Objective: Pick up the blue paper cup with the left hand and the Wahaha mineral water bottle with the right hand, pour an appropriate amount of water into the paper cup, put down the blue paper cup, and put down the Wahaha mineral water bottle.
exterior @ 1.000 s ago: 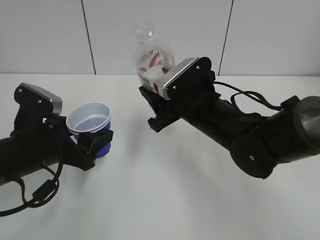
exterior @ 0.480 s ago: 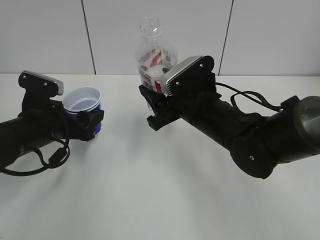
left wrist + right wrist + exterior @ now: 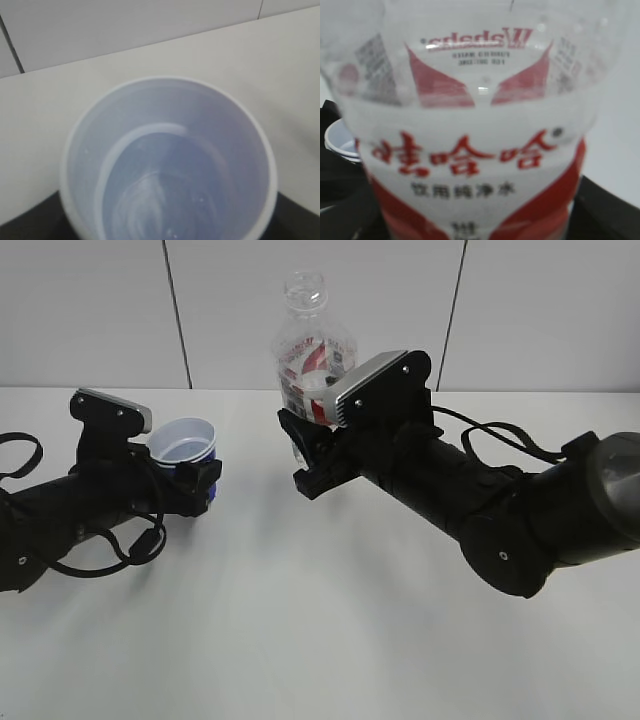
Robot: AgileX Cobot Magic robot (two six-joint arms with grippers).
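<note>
My left gripper (image 3: 200, 485) is shut on the blue paper cup (image 3: 187, 445) and holds it upright, low over the white table at the left. The cup fills the left wrist view (image 3: 167, 160), and clear water (image 3: 160, 200) lies in its bottom. My right gripper (image 3: 308, 455) is shut on the Wahaha mineral water bottle (image 3: 310, 350), which stands upright and capless above the gripper at the middle. Its red-and-white label fills the right wrist view (image 3: 470, 165). The fingers of both grippers show in front of what they hold.
The white table (image 3: 320, 620) stretches in front of both arms. A grey panelled wall (image 3: 100, 310) runs along its far edge. The cup's rim also shows at the left edge of the right wrist view (image 3: 337, 140). A black cable (image 3: 110, 560) hangs from the left arm.
My left arm has moved the cup away from the camera, lower and a little right. The bottle has tipped back from a left lean to upright in the right gripper.
</note>
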